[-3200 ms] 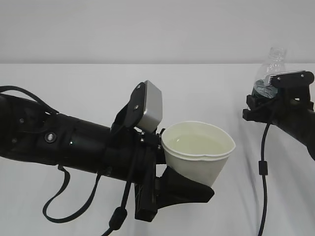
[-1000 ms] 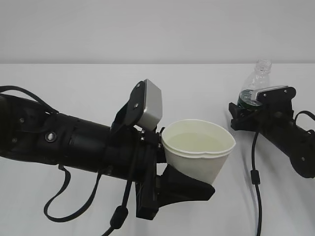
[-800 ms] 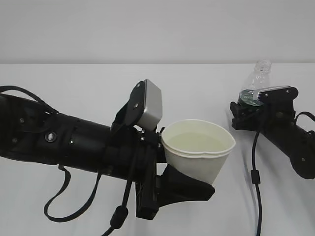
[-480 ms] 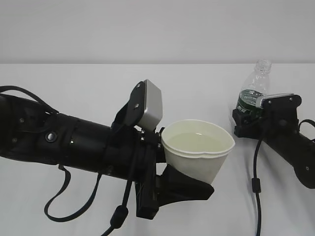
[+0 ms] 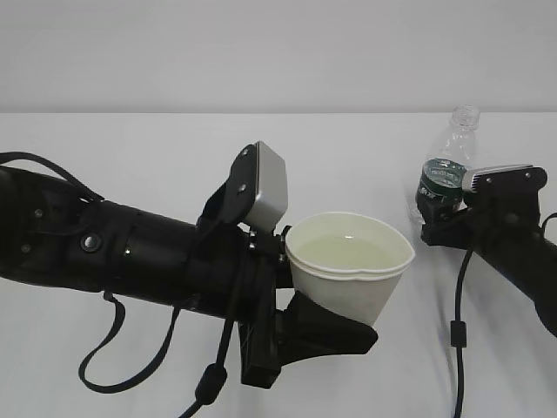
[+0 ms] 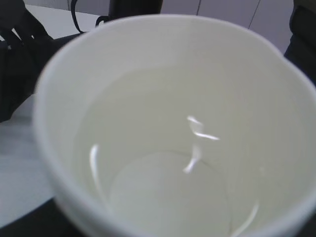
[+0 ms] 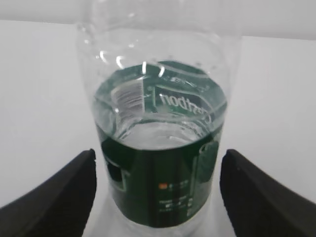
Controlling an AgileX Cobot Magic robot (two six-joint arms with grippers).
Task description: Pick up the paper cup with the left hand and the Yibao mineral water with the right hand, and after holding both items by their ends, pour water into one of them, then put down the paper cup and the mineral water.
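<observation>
The white paper cup [image 5: 348,270] holds water and is pinched by my left gripper [image 5: 335,300], held above the table at the centre. Its rim is squeezed slightly out of round. In the left wrist view the cup [image 6: 163,148] fills the frame and hides the fingers. The Yibao mineral water bottle [image 5: 446,170] stands upright on the table at the right, uncapped and partly full. My right gripper [image 5: 439,222] is open around its lower part. In the right wrist view the bottle [image 7: 158,148] stands between the fingers [image 7: 59,192] with a gap on each side.
The white table [image 5: 157,148] runs back to a pale wall. The thick black left arm [image 5: 104,252] lies across the left half, with cables looping below it. A black cable [image 5: 457,331] hangs from the right arm.
The right arm has lowered the bottle from high at the right, stood it upright on the table and opened its jaws off it. The left arm and cup have not moved.
</observation>
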